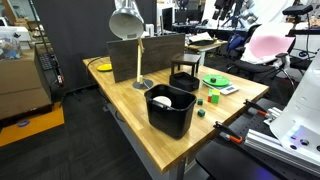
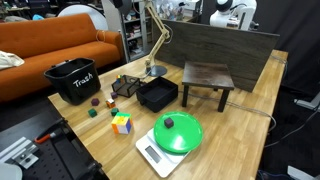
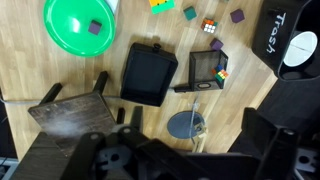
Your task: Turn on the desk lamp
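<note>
While the dark robot gripper (image 3: 185,158) hangs above the pale wooden table (image 3: 250,97), its jaws are spread wide open. The tall desk lamp (image 1: 137,55), silver-grey dome on a slim cream stem, stands at eleven o'clock of the black plastic bin (image 1: 170,110). In the wrist view, its round metallic base (image 3: 186,124) sits at five o'clock of the flat black tray (image 3: 148,75), perhaps just clear.

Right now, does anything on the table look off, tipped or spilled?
Nothing spilled or broken. Minor: the stem of the desk lamp leans instead of standing plumb, and small blocks lie scattered loose near the trash bin. The green plate sits off-centre on the scale, hanging over its edge.
</note>
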You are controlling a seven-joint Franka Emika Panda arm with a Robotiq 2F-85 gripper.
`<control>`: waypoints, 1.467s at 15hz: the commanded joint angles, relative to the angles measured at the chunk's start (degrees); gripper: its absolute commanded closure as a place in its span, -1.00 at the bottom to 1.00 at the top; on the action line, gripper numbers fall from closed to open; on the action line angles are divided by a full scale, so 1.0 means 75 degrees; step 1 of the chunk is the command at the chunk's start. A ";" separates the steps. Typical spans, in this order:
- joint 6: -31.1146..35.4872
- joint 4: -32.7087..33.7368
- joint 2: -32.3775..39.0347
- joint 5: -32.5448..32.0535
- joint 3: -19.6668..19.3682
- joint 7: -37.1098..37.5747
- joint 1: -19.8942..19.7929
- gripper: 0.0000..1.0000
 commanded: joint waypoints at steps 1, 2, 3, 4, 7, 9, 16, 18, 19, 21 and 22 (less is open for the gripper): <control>0.0516 0.0519 0.0926 -0.0009 0.0161 -0.0213 0.0334 -1.00; 0.0736 0.0650 0.1249 -0.0001 0.0216 -0.0140 0.0382 -1.00; 0.0895 0.0765 0.1525 0.0124 0.0189 -0.0150 0.0472 -1.00; 0.0767 0.0406 0.1008 0.0062 0.0259 -0.0039 0.0374 -1.00; 0.0917 0.0691 0.1561 0.0078 0.0286 -0.0051 0.0391 -1.00; 0.0916 0.0722 0.1537 0.0078 0.0282 -0.0051 0.0391 -1.00; 0.1086 0.1284 0.2239 -0.0377 0.0640 -0.0126 0.0525 -1.00; 0.1180 0.1688 0.2758 -0.0428 0.0810 -0.0314 0.0641 -1.00; 0.1224 0.1908 0.3054 -0.0457 0.0884 -0.0399 0.0678 -1.00; 0.1259 0.2325 0.3640 -0.0444 0.0981 -0.0565 0.0706 -1.00; 0.1269 0.2506 0.3926 -0.0430 0.1012 -0.0632 0.0685 -1.00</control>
